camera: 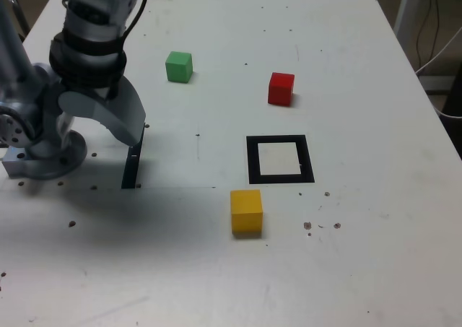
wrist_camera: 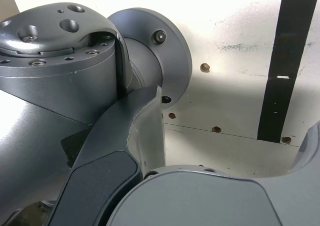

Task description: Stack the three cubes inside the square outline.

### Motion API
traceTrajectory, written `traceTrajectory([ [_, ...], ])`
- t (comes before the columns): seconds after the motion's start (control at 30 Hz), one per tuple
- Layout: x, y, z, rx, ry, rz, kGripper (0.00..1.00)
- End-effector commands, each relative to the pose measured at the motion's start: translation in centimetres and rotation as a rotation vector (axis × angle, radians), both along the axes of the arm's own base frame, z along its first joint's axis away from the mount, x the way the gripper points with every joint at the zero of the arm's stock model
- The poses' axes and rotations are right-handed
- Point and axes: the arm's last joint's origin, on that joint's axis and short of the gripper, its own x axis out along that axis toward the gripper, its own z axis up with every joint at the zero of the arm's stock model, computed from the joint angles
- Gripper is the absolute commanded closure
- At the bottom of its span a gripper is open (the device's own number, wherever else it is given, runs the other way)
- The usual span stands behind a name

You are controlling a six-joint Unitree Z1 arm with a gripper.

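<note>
gripper (wrist_camera: 235, 113): jaws spread wide, nothing between them; we think they stand open so a cube can slip in without being knocked.
arm (camera: 94, 35): folded back with the gripper close by its base (camera: 45, 161), probably so we have the whole work area free to reach into.
strip (camera: 131, 167): black, just beside the gripper, flat on the table (camera: 375, 154); we see no use for it in this stack.
green (camera: 179, 66): nearest cube, beyond the gripper toward the exterior view's upper right, alone, so we have room around its sides.
red (camera: 281, 89): farther out to the exterior view's right, upright, apart from the others.
yellow (camera: 246, 212): out from the gripper and nearer the exterior camera, just outside the outline; a short carry, we judge, so a fair base cube.
outline (camera: 254, 161): out past the strip, between red and yellow, bare inside; we want the first cube centred there, since a crooked one could topple the stack.
</note>
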Motion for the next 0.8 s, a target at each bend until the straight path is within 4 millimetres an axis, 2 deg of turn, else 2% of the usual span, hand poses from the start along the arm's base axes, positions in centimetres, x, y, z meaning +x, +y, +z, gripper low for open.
traceTrajectory([
  [0.0,-0.5,0.1,-0.1,0.007,0.004,-0.003,0.01],
  [0.2,-0.3,0.1,-0.1,0.012,-0.033,-0.018,0.01],
  [0.33,0.7,0.0,0.6,-0.005,-0.079,-0.054,0.01],
  [0.63,5.2,-0.6,5.8,0.016,-0.211,-0.124,0.01],
  [0.77,7.6,-0.4,7.0,0.026,-0.252,-0.15,0.01],
])
